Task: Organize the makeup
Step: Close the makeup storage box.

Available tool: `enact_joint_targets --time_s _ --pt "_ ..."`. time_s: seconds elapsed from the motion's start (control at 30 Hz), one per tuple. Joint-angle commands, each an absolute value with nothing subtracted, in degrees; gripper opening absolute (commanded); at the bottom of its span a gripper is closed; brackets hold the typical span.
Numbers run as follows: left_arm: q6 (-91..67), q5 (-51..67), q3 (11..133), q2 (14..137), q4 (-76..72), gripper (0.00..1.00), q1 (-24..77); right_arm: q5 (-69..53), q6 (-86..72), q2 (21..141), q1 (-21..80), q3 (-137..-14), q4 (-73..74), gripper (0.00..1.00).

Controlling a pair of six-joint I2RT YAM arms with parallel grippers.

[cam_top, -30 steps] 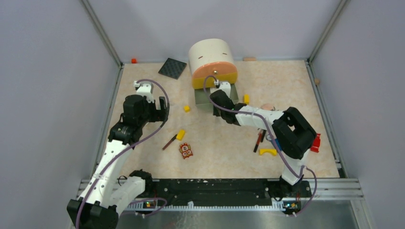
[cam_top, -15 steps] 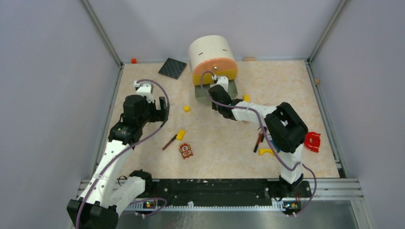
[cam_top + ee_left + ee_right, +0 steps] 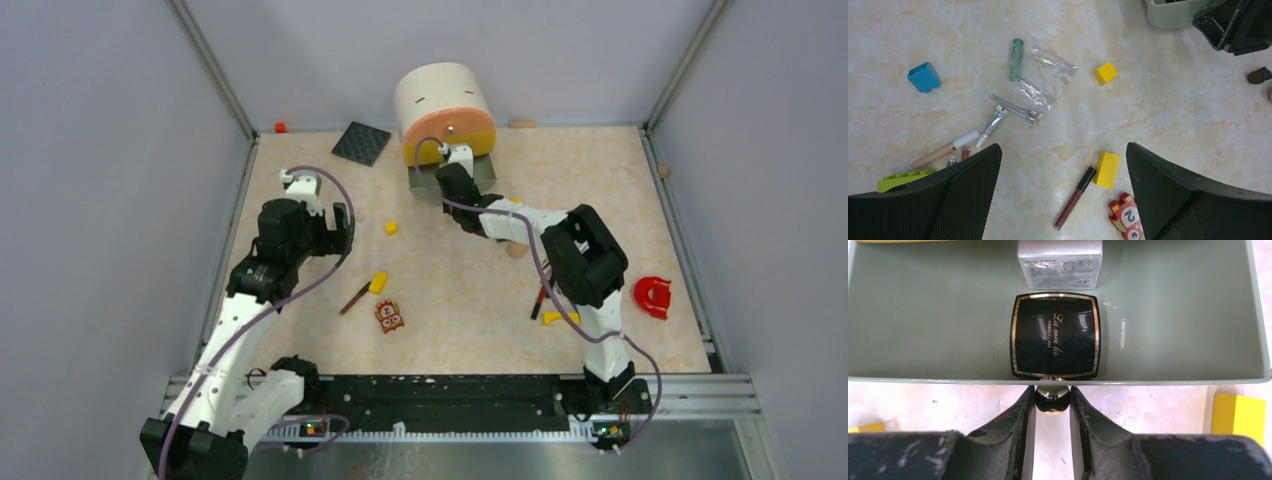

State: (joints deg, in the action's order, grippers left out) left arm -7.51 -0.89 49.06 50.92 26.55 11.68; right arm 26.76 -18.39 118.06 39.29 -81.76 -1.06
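Beige marbled tabletop point(image 3: 450, 320), grey walls point(image 3: 100, 150) all round. Left gripper point(image 3: 1062, 150) spread wide, empty, above loose makeup: green tube point(image 3: 1017, 52), dark-red lip pencil point(image 3: 1074, 197) just beside a yellow block point(image 3: 1107, 169). Right gripper point(image 3: 1052, 392) pinches a small dark round-ended item point(image 3: 1052, 401) at the near rim of the grey-green tray point(image 3: 923, 315). Tray holds black compact point(image 3: 1055, 335) and white box point(image 3: 1060, 260).

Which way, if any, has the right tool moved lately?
Yes. The right tool, clamping a small dark round item, moved farther back, nearer the black square mat.
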Motion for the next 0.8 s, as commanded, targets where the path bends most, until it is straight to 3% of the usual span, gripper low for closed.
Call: enact_joint_targets --time_s 0.0,0.33,0.47,0.77 --pt "-7.13 -0.29 48.78 50.89 23.91 0.99 11.78 30.35 -13.77 119.25 37.89 -88.08 -8.46 0.24" --pt "-7.17 -0.29 48.81 51.00 23.91 0.99 11.78 29.79 -8.27 125.56 35.86 -96.67 -9.09 0.29" --pt "-7.13 -0.28 48.84 50.97 23.93 0.99 11.78 29.14 -5.89 128.16 35.24 -100.65 -9.00 0.41" --pt "-7.10 -0.29 48.78 51.03 23.95 0.99 11.78 28.77 -1.89 134.41 33.65 -111.33 -6.06 0.43"
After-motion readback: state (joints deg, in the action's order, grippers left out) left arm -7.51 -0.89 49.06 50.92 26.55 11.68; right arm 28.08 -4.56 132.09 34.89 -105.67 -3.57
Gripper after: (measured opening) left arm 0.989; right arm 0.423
